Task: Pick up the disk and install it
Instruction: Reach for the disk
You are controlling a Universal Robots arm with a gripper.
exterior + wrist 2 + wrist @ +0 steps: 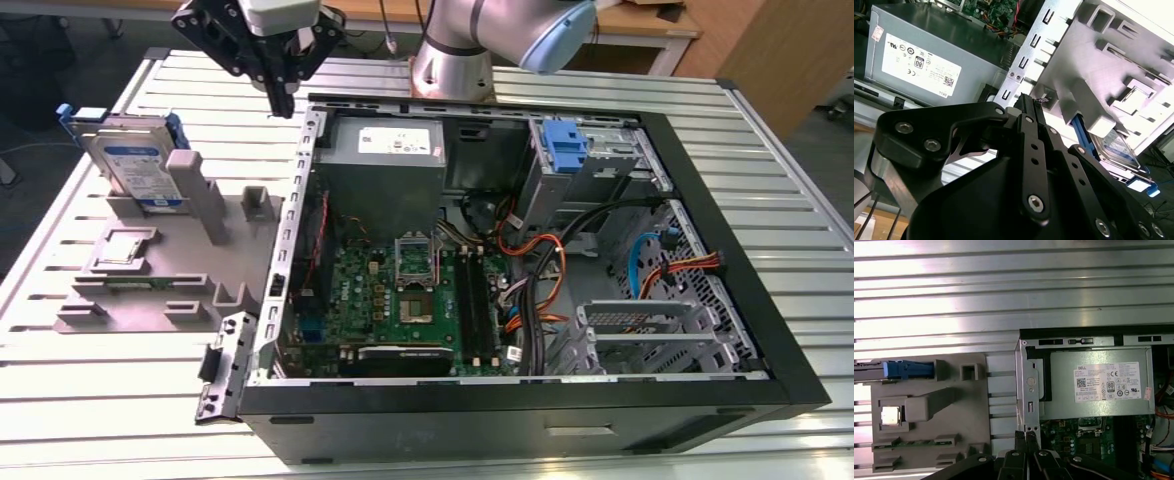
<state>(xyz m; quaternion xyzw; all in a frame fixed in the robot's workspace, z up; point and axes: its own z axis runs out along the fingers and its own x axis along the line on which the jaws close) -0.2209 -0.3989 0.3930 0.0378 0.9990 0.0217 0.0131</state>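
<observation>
Quick status: the gripper [282, 102] hangs over the case [467, 410], right above the wall at the corner where the PSU [384, 150] sits. The fingers are pinched fully together with nothing between them. In both wrist views the tips meet in one point (second wrist view: gripper [1027, 100]; first wrist view: gripper [1026, 437]), just over the case's metal wall.

The disk [138, 165] isn't in the case. It stands on edge in the grey holder [147, 290], which lies on the slatted table [107, 410] just outside the case's PSU-side wall. The disk sits at the end of the holder level with the case's PSU corner, label facing out, blue carrier around it, and it's apart from the gripper with nothing touching it. In the first wrist view the disk [904, 370] shows edge-on, mostly blue carrier.

Inside the case, the board [400, 300] lies flat next to the PSU. A blue bracket [565, 150] sits on the drive bay at the case's corner across from the PSU, with orange and black cables running below it.
</observation>
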